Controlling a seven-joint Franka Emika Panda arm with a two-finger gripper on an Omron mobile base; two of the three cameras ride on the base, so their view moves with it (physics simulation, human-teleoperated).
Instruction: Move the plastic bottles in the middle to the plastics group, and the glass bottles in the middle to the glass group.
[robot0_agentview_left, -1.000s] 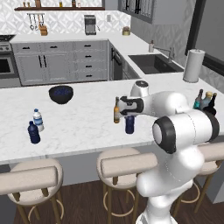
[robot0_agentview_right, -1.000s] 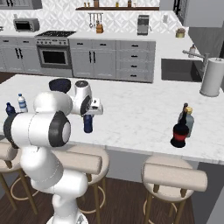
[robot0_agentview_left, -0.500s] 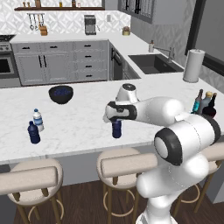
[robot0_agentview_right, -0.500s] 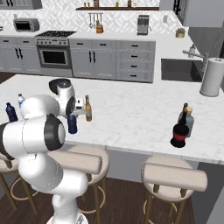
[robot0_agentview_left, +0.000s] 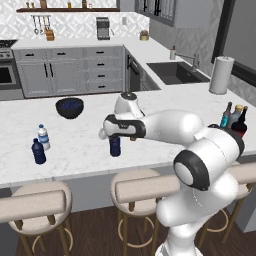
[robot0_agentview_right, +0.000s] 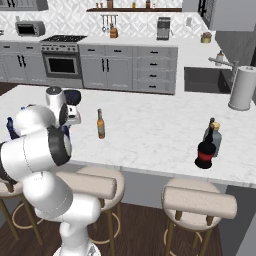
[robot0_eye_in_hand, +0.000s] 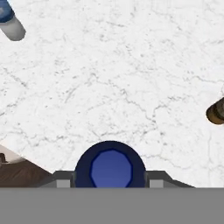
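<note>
My gripper (robot0_agentview_left: 115, 140) is shut on the small navy-blue plastic bottle (robot0_agentview_left: 115, 147), holding it upright, low over the white counter's middle-left. In the hand view the bottle's round top (robot0_eye_in_hand: 110, 168) sits between my two fingertips (robot0_eye_in_hand: 63, 179). The plastics group stands to the left: a navy bottle (robot0_agentview_left: 38, 151) and a clear water bottle (robot0_agentview_left: 43, 137). The slim amber glass bottle (robot0_agentview_right: 100, 124) stands alone mid-counter. At the right end, the squat dark red-labelled bottle (robot0_agentview_right: 205, 154) stands beside the glass group: the teal bottle (robot0_agentview_left: 226, 116) and the grey-blue bottle (robot0_agentview_right: 216, 140).
A dark bowl (robot0_agentview_left: 69, 107) sits on the counter behind the plastics group. A paper towel roll (robot0_agentview_left: 221, 75) stands near the sink (robot0_agentview_left: 175, 72). Stools (robot0_agentview_left: 142, 187) line the counter's front edge. Bare marble (robot0_eye_in_hand: 131, 78) spreads between my gripper and the water bottle (robot0_eye_in_hand: 8, 22).
My arm has swung left across the counter, carrying the navy bottle away from the amber bottle and toward the plastics group. The other bottles have stayed put.
</note>
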